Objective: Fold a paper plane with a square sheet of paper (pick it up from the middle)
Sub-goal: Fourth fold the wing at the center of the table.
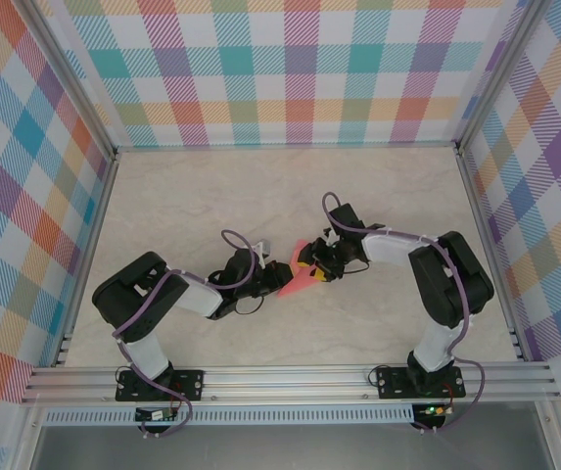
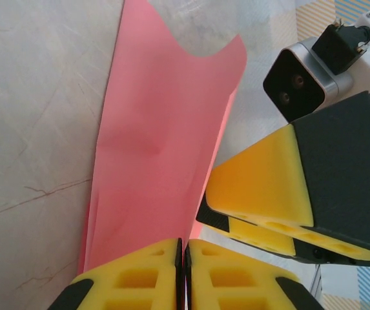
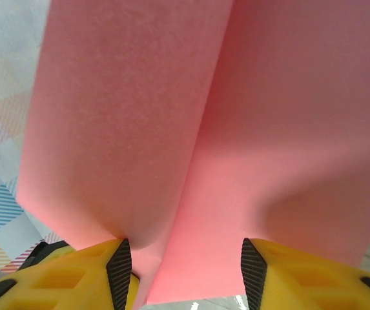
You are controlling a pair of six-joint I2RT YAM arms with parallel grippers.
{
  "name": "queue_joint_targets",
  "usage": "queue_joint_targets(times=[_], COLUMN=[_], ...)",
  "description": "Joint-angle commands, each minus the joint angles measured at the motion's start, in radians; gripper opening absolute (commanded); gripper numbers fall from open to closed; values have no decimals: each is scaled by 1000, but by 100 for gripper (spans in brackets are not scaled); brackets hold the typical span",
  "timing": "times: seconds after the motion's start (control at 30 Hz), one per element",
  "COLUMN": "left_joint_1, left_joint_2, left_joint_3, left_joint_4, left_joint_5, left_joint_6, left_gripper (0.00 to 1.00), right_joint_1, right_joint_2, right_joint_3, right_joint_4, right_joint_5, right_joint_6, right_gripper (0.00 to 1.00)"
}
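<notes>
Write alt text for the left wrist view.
The left gripper is shut on the near edge of a folded salmon-pink paper, which stretches away over a pale marbled table. The right gripper, yellow and black, sits at the paper's right edge.

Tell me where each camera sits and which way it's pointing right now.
Top external: fixed above and behind the arms, looking down on the table; both arms show, left gripper and right gripper meeting at the pink paper.
Left wrist: on the left wrist, looking along its shut fingers, which pinch the paper's edge; the right gripper's yellow finger sits alongside.
Right wrist: on the right wrist, facing the paper close up; its own fingers stand apart, a fold between them.
All three views share the paper.
</notes>
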Motion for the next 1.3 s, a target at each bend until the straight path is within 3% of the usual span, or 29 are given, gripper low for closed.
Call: queue_joint_targets(times=[0.0,0.27,0.43,0.6,0.9,1.07,1.27], left_joint_1=[17,26,39,61,83,82,74], left_joint_2=[-9,12,-9,-69,-176,-175,-137], left_joint_3=[-12,-5,-6,-13,-16,-8,47], left_joint_4=[43,44,-7,-97,-215,-161,-187], left_joint_5=[16,42,42,36,48,129,175], left_joint_6=[-35,-48,-41,-21,29,39,62], left_gripper=[13,18,27,34,39,37,24], right_joint_1=[5,5,5,6,11,14,15], right_joint_2=[32,60,78,100,119,130,141], right_joint_3=[39,55,62,82,92,98,107], right_joint_4=[21,-11,-57,-121,-162,-181,-210], right_joint_5=[-27,1,33,73,106,116,130], right_joint_6=[-25,-37,-35,-30,-11,3,12], right_gripper=[50,50,51,51,51,52,53])
